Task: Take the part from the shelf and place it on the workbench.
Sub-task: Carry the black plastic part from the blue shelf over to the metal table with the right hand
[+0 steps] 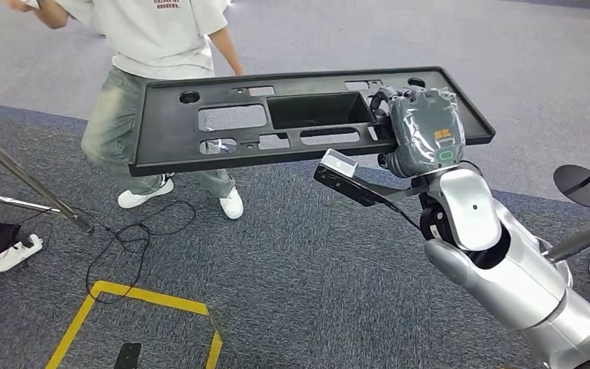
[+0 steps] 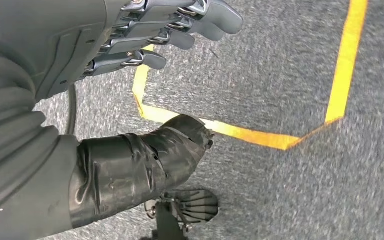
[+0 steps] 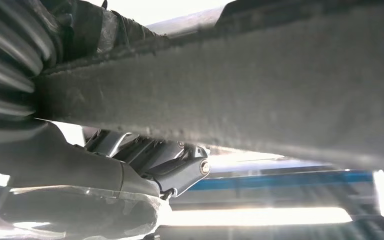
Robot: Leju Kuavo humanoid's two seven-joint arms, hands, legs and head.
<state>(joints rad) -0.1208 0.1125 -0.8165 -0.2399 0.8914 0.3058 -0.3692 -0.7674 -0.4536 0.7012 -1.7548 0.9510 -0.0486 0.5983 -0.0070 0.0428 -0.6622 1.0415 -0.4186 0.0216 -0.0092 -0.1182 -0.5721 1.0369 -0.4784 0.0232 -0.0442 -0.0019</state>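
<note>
1. Left hand (image 2: 145, 35) hangs low over the carpet, fingers apart, holding nothing.
2. Right hand (image 1: 422, 131) grips the part (image 1: 230, 123) near one end, out in the air above the floor; the long free end reaches toward the person (image 1: 161, 84).
3. Risk: held off-centre by one hand, the part may sag, twist or slip out.
4. Risk: a swing could strike the person just behind it.
5. Count: one part, one person, two hands.
</note>
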